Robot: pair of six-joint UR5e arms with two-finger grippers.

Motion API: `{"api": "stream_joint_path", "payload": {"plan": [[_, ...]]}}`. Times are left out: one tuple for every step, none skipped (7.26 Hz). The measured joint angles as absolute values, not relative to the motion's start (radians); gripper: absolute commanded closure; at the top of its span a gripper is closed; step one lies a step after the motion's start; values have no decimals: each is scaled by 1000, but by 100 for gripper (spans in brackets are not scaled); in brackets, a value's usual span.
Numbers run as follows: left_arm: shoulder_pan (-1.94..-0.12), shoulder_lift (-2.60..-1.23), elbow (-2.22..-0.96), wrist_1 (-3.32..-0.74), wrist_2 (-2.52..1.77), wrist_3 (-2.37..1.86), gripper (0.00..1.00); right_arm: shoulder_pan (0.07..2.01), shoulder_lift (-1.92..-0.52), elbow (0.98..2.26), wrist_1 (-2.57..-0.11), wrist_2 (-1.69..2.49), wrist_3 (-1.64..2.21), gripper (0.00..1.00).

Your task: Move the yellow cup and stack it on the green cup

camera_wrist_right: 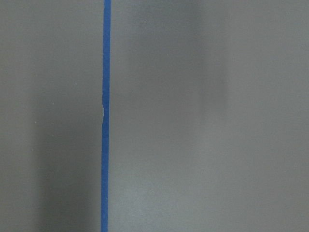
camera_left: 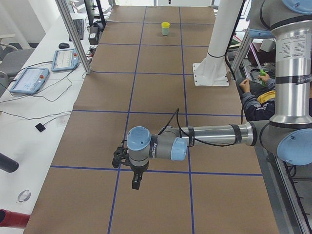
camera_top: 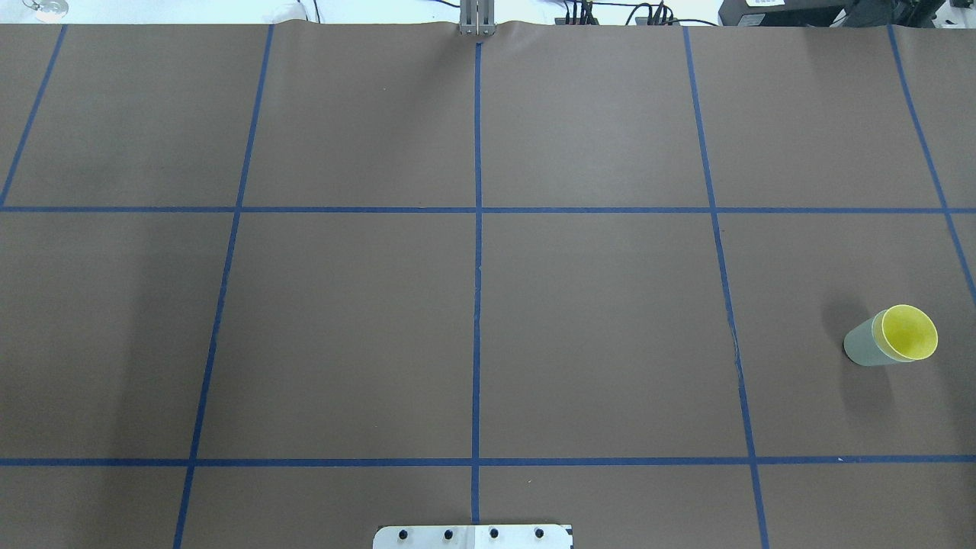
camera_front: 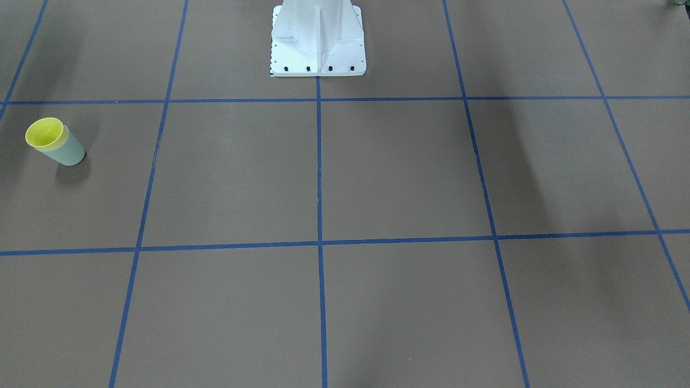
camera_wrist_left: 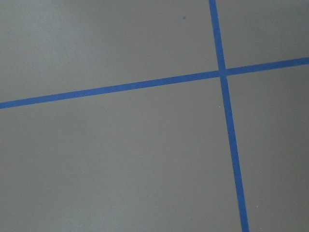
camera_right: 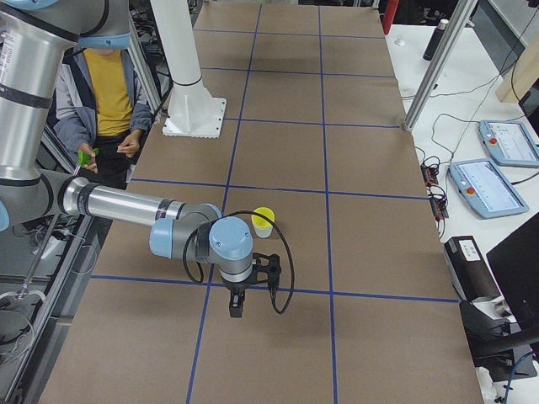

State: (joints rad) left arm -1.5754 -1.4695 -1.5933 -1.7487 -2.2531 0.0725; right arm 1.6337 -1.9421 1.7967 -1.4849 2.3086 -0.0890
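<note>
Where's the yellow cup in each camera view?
Front-facing: yellow cup at far left, mid-height.
Overhead: far right, below the middle.
Exterior left: top centre, far end.
Exterior right: near centre.
Left wrist: not in it.
Right wrist: not in it.
Landmark: the green cup it sits nested in.

Yellow cup (camera_top: 910,333) nested in green cup (camera_top: 862,348), upright on the table's (camera_top: 595,328) right

The small bright yellow plastic cup (camera_front: 46,133) is plain yellow inside and at its rim. The small pale mint-green plastic cup (camera_front: 69,153) is plain too. The flat bench (camera_front: 399,172) is matte brown, gridded with blue tape lines (camera_front: 319,161). The metal robot pedestal (camera_front: 318,40) is white. The left arm (camera_left: 214,135) and right arm (camera_right: 118,204) are silver with light-blue joint caps (camera_left: 139,138).
</note>
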Motion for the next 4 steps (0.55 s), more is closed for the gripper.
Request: {"api": "stream_joint_path", "payload": {"plan": [[-1575,-1470,-1596,-1749,-2252,72,0,1634,-1942,1796,-1485,2309,-89,0],[-1575,-1470,-1598,-1749,-2252,72,0,1634,-1942,1794,-1485,2309,-89,0],[-1575,-1470,-1602,-1748,-2254,73,0,1634,-1942,1791,-1485,2309,-89,0],[-1575,-1470,-1605,-1748,-2256,74,0,1634,-1942,1789,-1485,2309,-89,0]]}}
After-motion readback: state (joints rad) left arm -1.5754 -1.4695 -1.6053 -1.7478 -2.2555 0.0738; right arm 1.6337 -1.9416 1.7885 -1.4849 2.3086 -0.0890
